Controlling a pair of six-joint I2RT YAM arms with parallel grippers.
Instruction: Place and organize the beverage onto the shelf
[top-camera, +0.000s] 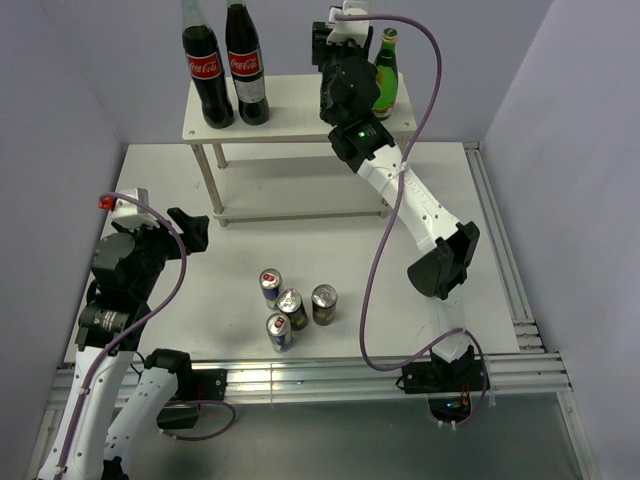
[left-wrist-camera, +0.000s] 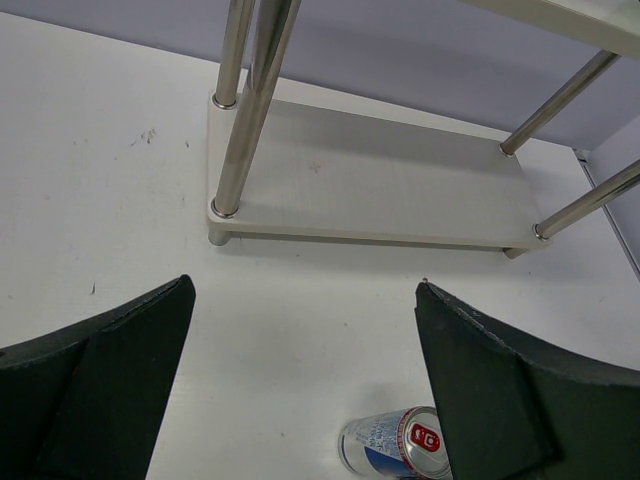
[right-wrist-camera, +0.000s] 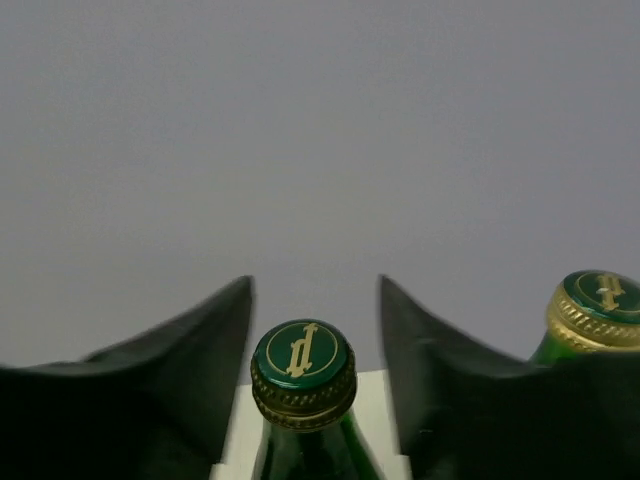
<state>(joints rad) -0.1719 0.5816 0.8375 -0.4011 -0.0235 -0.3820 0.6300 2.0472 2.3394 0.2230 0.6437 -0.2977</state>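
The white shelf (top-camera: 300, 100) stands at the back of the table. My right gripper (top-camera: 345, 75) is over the right end of its top board. In the right wrist view its jaws (right-wrist-camera: 315, 280) stand open on either side of a green bottle (right-wrist-camera: 303, 370), with a gap on each side of the cap. A second green bottle (right-wrist-camera: 598, 305) stands just to the right (top-camera: 385, 72). Two blue-and-silver cans (top-camera: 270, 286) (top-camera: 280, 331) and two gold-topped cans (top-camera: 291, 307) (top-camera: 324, 303) stand together at the table's front. My left gripper (top-camera: 188, 230) is open and empty above the table (left-wrist-camera: 305, 290). One blue-and-silver can (left-wrist-camera: 400, 445) sits by its right finger.
Two tall cola bottles (top-camera: 207, 75) (top-camera: 246, 68) stand on the left end of the shelf's top board. The lower board (left-wrist-camera: 380, 180) shows between metal legs (left-wrist-camera: 250, 110) ahead of my left gripper. Purple walls close in the back and sides.
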